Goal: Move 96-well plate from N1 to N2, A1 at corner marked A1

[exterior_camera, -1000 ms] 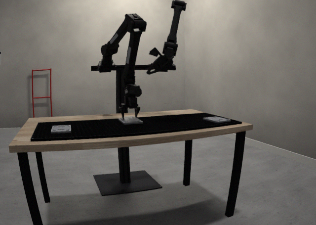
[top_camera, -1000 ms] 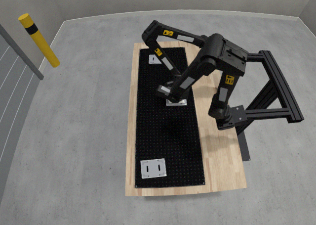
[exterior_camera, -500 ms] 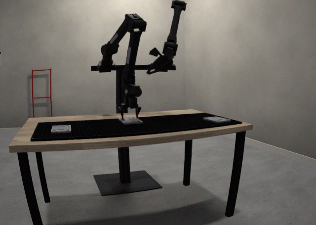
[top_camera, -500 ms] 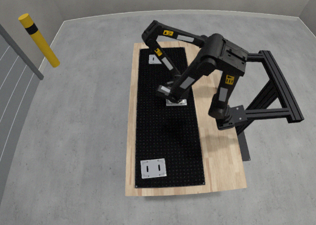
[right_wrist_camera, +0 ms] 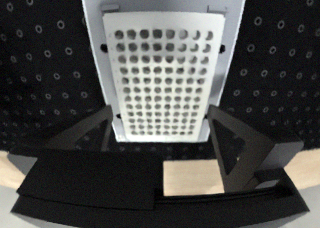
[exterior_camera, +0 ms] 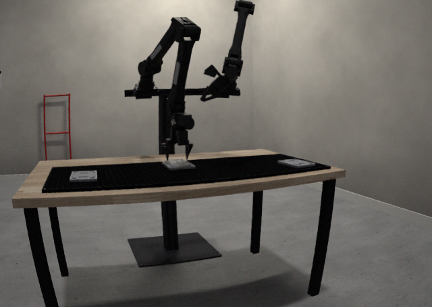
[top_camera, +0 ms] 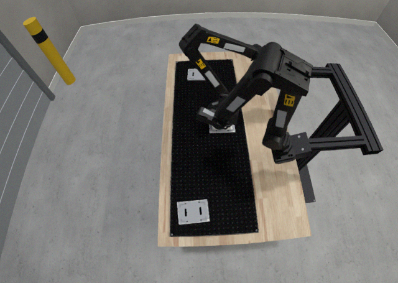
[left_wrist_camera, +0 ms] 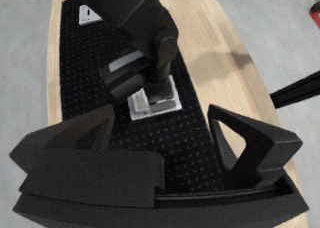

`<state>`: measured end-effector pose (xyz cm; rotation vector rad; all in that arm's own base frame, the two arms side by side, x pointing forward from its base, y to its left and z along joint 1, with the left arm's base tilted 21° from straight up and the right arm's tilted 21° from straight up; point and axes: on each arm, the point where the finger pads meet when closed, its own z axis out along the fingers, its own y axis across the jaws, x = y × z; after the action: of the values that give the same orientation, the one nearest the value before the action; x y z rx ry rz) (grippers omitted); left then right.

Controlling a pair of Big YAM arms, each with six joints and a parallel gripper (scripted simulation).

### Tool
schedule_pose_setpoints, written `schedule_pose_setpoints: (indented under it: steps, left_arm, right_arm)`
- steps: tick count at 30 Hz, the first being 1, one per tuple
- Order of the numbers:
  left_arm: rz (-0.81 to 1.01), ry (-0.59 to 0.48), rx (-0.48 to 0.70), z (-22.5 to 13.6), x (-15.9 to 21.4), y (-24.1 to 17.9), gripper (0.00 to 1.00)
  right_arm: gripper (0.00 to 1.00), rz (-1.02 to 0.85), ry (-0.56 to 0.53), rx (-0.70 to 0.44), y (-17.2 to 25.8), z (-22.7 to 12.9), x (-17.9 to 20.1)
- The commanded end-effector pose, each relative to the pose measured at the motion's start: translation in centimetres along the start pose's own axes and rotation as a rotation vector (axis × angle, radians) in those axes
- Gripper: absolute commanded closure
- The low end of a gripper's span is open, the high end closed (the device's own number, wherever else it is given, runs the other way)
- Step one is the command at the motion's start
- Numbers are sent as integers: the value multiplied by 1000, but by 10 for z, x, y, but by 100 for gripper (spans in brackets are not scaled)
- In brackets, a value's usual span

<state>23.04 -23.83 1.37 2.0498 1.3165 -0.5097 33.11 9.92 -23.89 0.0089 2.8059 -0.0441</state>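
The 96-well plate [exterior_camera: 178, 162] [left_wrist_camera: 141, 101] [right_wrist_camera: 161, 78] sits in the middle nest [top_camera: 222, 130] [exterior_camera: 169, 166] [left_wrist_camera: 176, 100] [right_wrist_camera: 95, 30]. The right claw [exterior_camera: 177, 158] [right_wrist_camera: 160, 109] is wide open around its near end, holding nothing. The left claw [left_wrist_camera: 160, 109] is wide open and empty too, well apart from it.

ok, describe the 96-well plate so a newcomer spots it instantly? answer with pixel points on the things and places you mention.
On the wooden table [top_camera: 276, 190] [exterior_camera: 139, 196] [left_wrist_camera: 210, 38] [right_wrist_camera: 192, 178] lies a long black perforated board [top_camera: 193, 164] [exterior_camera: 244, 171] [left_wrist_camera: 185, 153] [right_wrist_camera: 40, 78] with three light-grey nests. In the middle nest [top_camera: 221, 131] [exterior_camera: 177, 168] [left_wrist_camera: 150, 116] [right_wrist_camera: 162, 0] sits the 96-well plate [exterior_camera: 177, 162] [left_wrist_camera: 141, 101] [right_wrist_camera: 157, 75]: an off-white rectangle with rows of round wells. The outer nests [top_camera: 193, 211] [exterior_camera: 84, 175] [left_wrist_camera: 90, 15] show only slots, no well grid.
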Motion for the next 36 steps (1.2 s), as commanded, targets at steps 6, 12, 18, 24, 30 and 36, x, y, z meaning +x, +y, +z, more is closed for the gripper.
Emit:
schedule_pose_setpoints:
  steps: [6,12,18,24,30,36]
  left_arm:
    - [30,-11,-43,-9,-8,19,0]
    - [30,-11,-43,-9,-8,19,0]
    - [30,-11,-43,-9,-8,19,0]
    - [30,-11,-43,-9,-8,19,0]
    - [30,-11,-43,-9,-8,19,0]
    - [-159,-43,-42,12,-18,36,0]
  right_arm:
    - [0,6,11,4,-6,-35,9]
    - [0,0,8,5,-5,-64,11]
    - [0,-142,43,-12,-23,-79,13]
    - [0,-298,86,-69,-37,-89,17]
    - [0,-473,114,-197,-55,-107,26]
    - [0,-606,87,-314,-67,-124,32]
